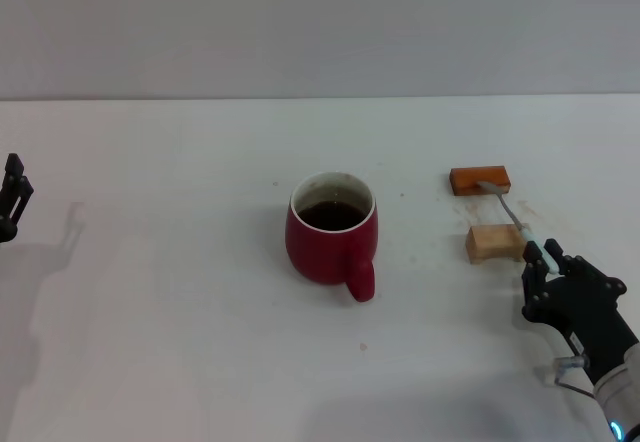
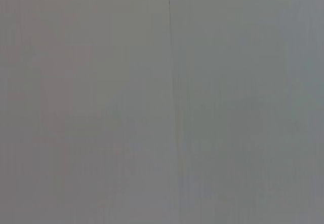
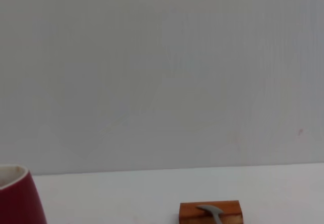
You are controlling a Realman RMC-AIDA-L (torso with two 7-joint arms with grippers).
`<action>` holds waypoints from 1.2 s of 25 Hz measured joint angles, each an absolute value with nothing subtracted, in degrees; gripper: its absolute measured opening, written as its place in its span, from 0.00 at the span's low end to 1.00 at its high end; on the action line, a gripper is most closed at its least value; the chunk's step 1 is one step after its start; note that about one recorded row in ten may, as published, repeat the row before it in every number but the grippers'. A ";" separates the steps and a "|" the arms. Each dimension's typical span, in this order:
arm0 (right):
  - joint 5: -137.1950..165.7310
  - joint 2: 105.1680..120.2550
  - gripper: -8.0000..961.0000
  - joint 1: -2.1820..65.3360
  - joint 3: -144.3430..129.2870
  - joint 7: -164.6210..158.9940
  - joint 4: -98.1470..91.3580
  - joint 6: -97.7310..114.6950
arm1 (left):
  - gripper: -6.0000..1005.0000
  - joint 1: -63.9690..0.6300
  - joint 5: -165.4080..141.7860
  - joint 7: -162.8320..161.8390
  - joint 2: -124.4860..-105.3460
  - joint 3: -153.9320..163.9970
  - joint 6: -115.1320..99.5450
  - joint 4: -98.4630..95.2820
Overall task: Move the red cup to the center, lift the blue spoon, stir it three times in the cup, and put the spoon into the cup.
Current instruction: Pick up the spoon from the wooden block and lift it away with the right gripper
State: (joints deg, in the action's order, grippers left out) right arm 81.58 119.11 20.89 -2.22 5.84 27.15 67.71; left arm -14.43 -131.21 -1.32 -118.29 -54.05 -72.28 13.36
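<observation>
The red cup (image 1: 332, 240) stands upright at the middle of the white table with dark liquid inside and its handle toward me; its edge also shows in the right wrist view (image 3: 17, 198). The blue spoon (image 1: 512, 217) lies across two small wooden blocks, its grey bowl on the orange-brown block (image 1: 480, 179) and its pale blue handle over the light block (image 1: 493, 243). My right gripper (image 1: 543, 255) is low at the handle's near end, closed on it. The spoon's bowl (image 3: 211, 210) shows on the orange-brown block (image 3: 192, 213) in the right wrist view. My left gripper (image 1: 12, 197) is parked at the far left.
The white table (image 1: 180, 322) ends at a pale wall behind. The left wrist view shows only a plain grey surface.
</observation>
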 joint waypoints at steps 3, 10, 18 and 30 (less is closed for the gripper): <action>81.60 118.91 0.17 20.75 -2.19 5.87 27.91 67.92 | 0.84 -14.41 -131.21 -1.32 -118.34 -54.04 -72.28 13.45; 81.86 118.66 0.17 20.56 -2.19 5.97 29.07 69.76 | 0.84 -14.05 -131.32 -1.32 -118.26 -54.05 -72.98 13.63; 81.89 118.46 0.17 20.82 -2.19 6.11 29.58 70.72 | 0.84 -13.72 -131.35 -1.31 -118.27 -54.05 -73.76 13.52; 81.63 115.73 0.14 21.22 -0.18 11.14 34.49 73.11 | 0.84 -13.79 -131.38 -1.32 -118.30 -54.05 -74.56 13.54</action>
State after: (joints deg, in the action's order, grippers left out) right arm 81.63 115.73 21.22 -0.18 11.14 34.49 73.11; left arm -13.79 -131.38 -1.32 -118.30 -54.05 -74.56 13.54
